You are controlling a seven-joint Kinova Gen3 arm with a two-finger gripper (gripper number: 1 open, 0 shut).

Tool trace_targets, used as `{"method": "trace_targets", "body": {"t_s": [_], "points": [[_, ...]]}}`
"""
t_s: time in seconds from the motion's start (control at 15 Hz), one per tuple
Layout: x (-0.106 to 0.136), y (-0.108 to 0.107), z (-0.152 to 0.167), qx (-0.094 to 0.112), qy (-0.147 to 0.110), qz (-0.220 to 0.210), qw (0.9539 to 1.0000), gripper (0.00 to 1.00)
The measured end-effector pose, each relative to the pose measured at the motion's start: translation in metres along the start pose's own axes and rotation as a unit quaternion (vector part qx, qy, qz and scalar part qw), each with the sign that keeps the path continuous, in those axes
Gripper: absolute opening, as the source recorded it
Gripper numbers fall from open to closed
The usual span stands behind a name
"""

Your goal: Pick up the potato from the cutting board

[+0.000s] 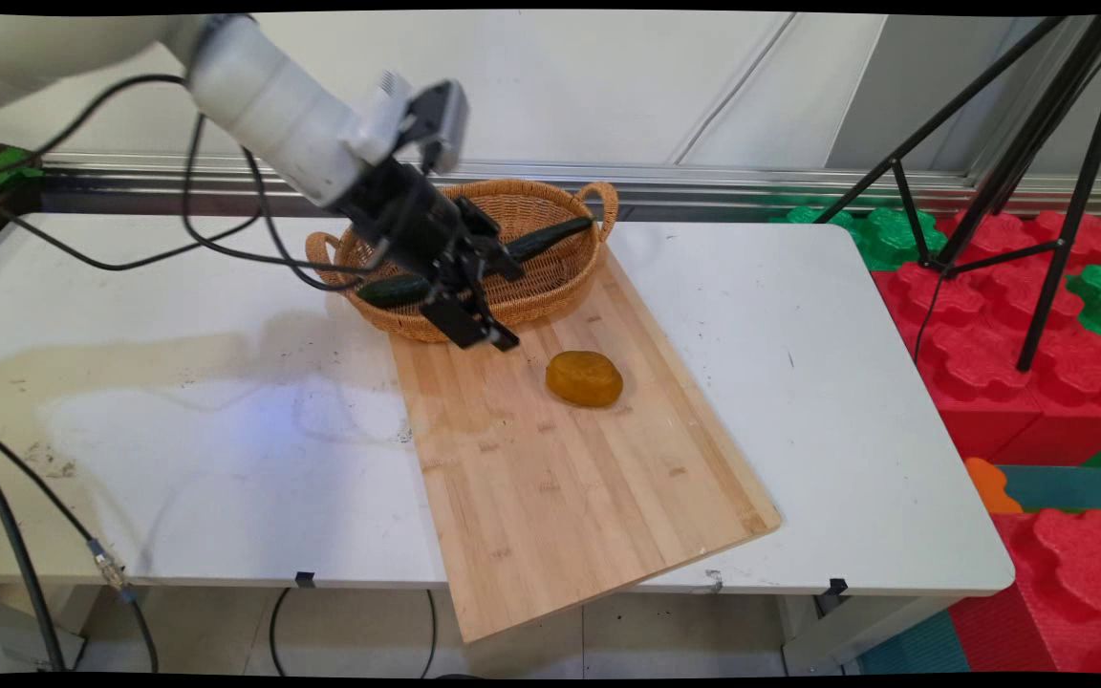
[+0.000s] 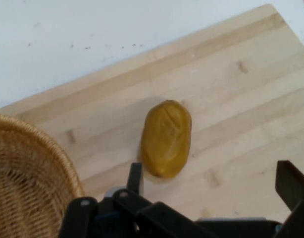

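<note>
My gripper (image 1: 507, 308) hangs open and holds nothing, well above the far end of a wooden cutting board (image 1: 560, 478), just in front of a wicker basket (image 1: 537, 298). A yellow-brown, potato-like lump (image 1: 584, 378) lies on the board a short way right of the gripper. In the hand view the lump (image 2: 166, 138) sits just beyond my gripper (image 2: 214, 188), nearer the left fingertip (image 2: 136, 177), and the board (image 2: 241, 99) fills much of the frame. A long dark green cucumber (image 1: 550, 237) lies across the basket, partly hidden behind the hand. The basket's edge (image 2: 28, 173) shows at the lower left.
The board overhangs the white table's (image 1: 847, 401) near edge. Black cables (image 1: 226, 248) hang from the arm over the table's left half. A black tripod (image 1: 1038, 172) and red and green foam blocks (image 1: 1009, 325) stand off the table's right side.
</note>
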State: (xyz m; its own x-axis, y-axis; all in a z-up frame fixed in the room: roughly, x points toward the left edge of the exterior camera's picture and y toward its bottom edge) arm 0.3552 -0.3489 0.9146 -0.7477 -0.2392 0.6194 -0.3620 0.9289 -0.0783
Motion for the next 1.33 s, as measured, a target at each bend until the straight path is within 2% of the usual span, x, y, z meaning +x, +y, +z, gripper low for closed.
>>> {"method": "trace_targets", "body": {"t_s": [0.4,0.73,1.33], "points": [[0.01,-0.007,0.061,-0.009,-0.029,0.01,0.9995,1.0],[0.013,-0.012,0.098,-0.016,-0.047,0.023,0.9985,1.0],[0.014,-0.02,0.143,-0.02,-0.071,0.045,0.9963,1.0]]}}
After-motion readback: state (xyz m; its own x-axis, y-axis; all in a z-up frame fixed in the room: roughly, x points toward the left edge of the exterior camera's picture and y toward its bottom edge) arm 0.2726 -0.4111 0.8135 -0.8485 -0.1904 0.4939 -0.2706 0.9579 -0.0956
